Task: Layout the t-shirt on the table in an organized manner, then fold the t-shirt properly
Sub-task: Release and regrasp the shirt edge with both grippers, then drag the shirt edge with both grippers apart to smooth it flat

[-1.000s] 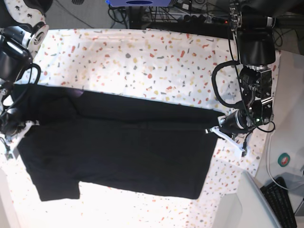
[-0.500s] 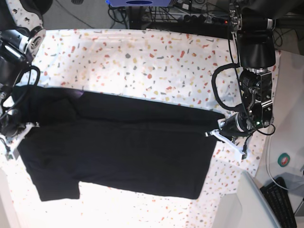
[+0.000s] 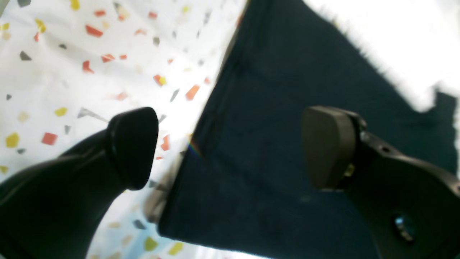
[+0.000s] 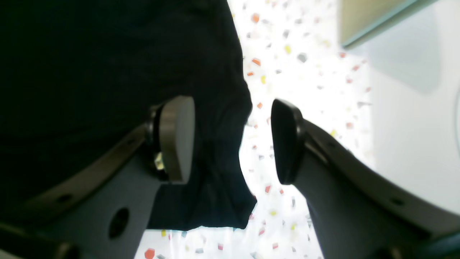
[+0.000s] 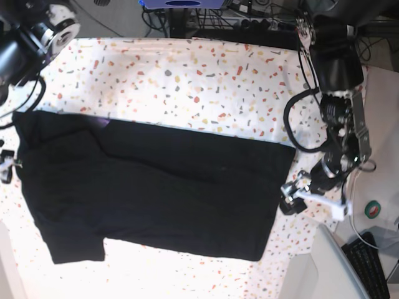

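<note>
At the shirt's two ends both grippers have just let go. Left gripper [image 3: 230, 147] — jaws spread wide, nothing between the pads; in its wrist view one finger sits over bare speckled cover, the other over black cloth, the shirt edge running between them. In the base view it has backed off the hem corner it was pinching a moment ago and now sits just beside the shirt's edge, clear of it. Right gripper [image 4: 233, 140] — jaws parted, less wide than the left; a fold of black fabric shows between the pads but nothing clamps it. It is barely visible at the frame edge in the base view.

The t-shirt [image 5: 156, 187] now lies flat across the table [image 5: 187, 75], long axis running across the view. The end by the left gripper has relaxed into a straighter edge than half a second ago. No print in view, so whether it's face down I can't tell.

Read: stretch-and-release done — layout looks complete. One sleeve near the lower corner lies flat, sticking out from the body. Folding has started: the far side is folded in over the body.
</note>
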